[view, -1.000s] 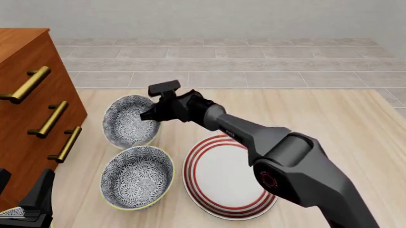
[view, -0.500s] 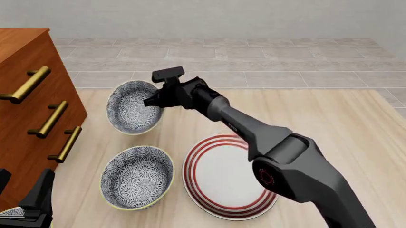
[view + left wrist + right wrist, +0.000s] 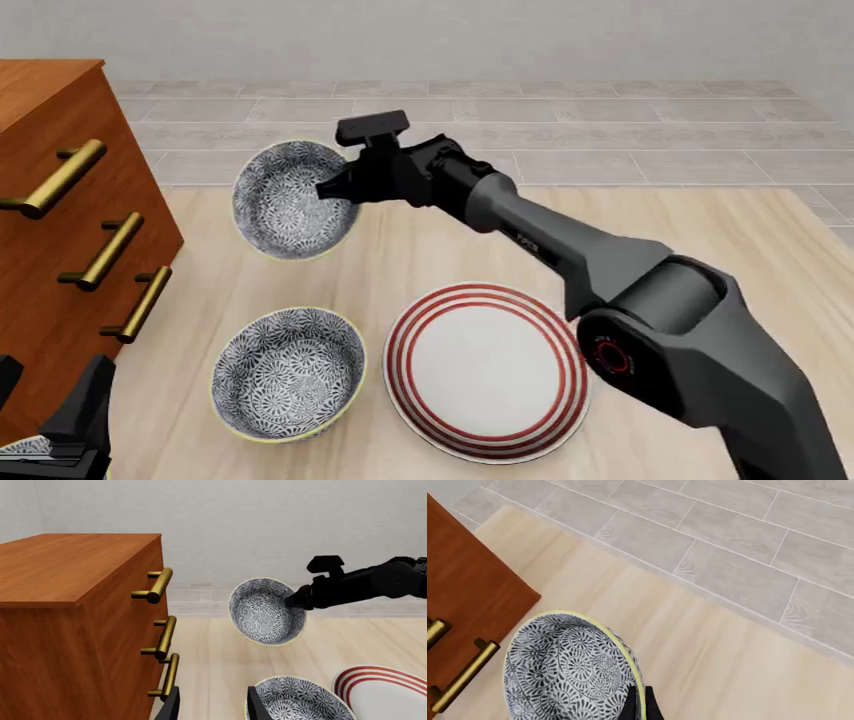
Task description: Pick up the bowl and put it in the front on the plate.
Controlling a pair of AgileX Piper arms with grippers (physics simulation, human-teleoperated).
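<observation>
Two dark fingers of the right gripper [image 3: 334, 190] are pinched on the right-hand rim of the bowl [image 3: 291, 212], one inside and one outside the wall, as the right wrist view shows where the finger tips [image 3: 639, 704] straddle the yellowish edge. That bowl hangs clear of the table [image 3: 747, 250], tipped on its side so its patterned inside faces left and toward the camera, over the far left part of the tabletop. From the left wrist view it floats beside the drawer chest [image 3: 80, 625], above the level of the table, with the right arm [image 3: 574, 260] reaching in from the right behind it.

Below and nearer sits the second patterned bowl [image 3: 290, 372], upright on the table at the near left. Just beside it to the right lies the plate [image 3: 487, 372], flat, its red rings showing all round; the two nearly touch at their edges. The lifted bowl is well apart from the plate, farther away and to the left.

At the near left corner the left gripper [image 3: 210, 705] rests low by the chest, its two fingers parted with nothing between them. The chest's brass handles [image 3: 107, 250] face right toward the bowls.
</observation>
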